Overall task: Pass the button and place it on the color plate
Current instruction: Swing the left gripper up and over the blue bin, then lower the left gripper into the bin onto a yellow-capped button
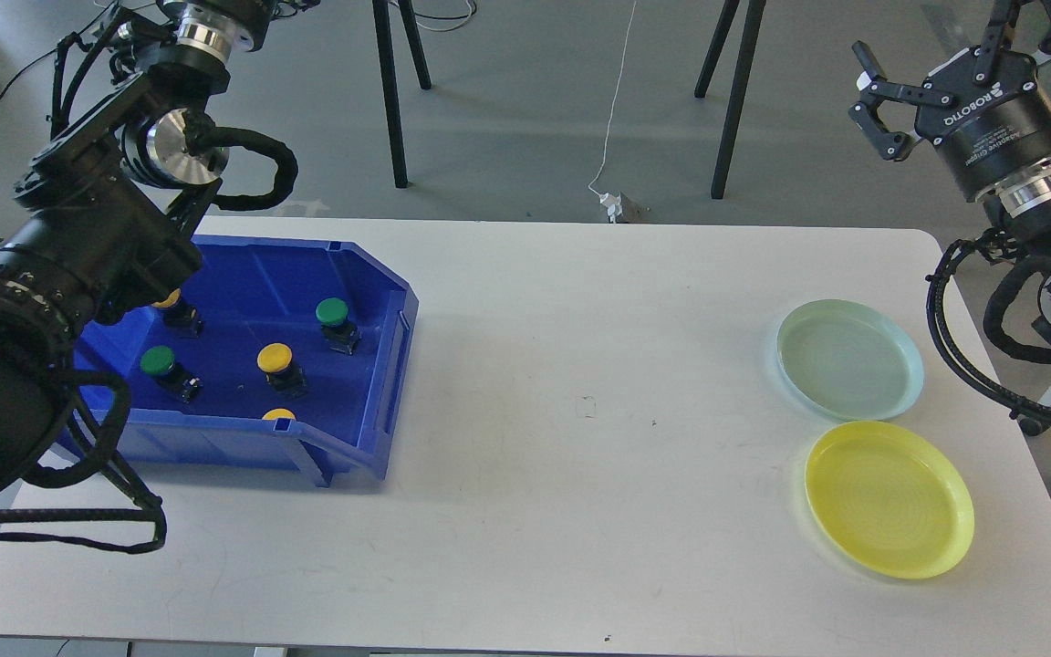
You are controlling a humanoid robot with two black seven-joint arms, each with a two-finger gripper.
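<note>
Several buttons lie in the blue bin (395,365) at the left: a green one (332,312), a yellow one (275,357), another green one (158,361), a yellow one (278,414) half hidden by the front wall, and a yellow one (167,299) partly behind my left arm. A pale green plate (849,359) and a yellow plate (889,499) sit at the table's right. My left arm rises above the bin; its gripper is cut off by the top edge. My right gripper (931,41) is open and empty, high above the far right.
The white table (580,511) holds only the bin and the plates. Black stand legs (393,100) and a white cable (615,100) are on the floor behind the table. My right arm's cable loops (954,338) hang by the table's right edge.
</note>
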